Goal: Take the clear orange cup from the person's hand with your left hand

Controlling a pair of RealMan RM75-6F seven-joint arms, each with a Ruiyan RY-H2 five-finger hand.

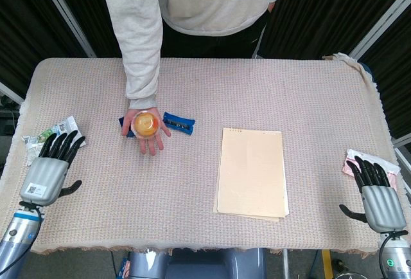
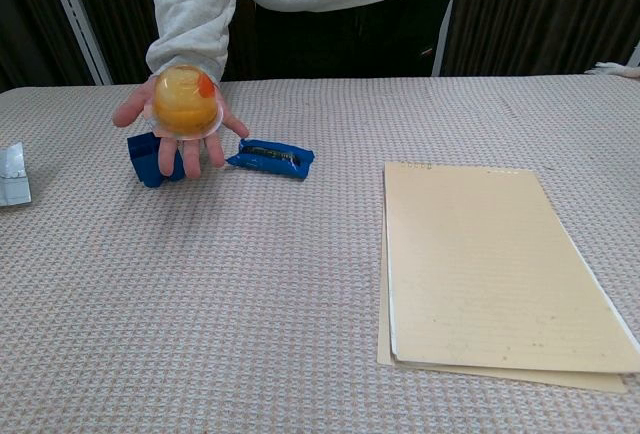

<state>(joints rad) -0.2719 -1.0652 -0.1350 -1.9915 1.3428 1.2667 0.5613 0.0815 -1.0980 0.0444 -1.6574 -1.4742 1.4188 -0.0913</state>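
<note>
Orange clear cup [image 1: 146,123] rests upturned on the person's palm [image 1: 145,134], ahead and to the right of your left hand [image 1: 49,168], whose fingers are spread and empty; reach forward-right.

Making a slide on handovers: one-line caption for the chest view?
Person's hand offers an orange cup above the table, blue packet and notepad nearby.

Left hand [image 1: 50,166] over the table's near-left corner, back of hand up, fingers [image 1: 63,145] spread and pointing away from the robot, thumb out to the side, holding nothing; left forearm visible below it; right hand [image 1: 374,192] at the near-right edge, back up, fingers extended and apart, thumb splayed inward, empty; neither hand shows in the chest view.
</note>
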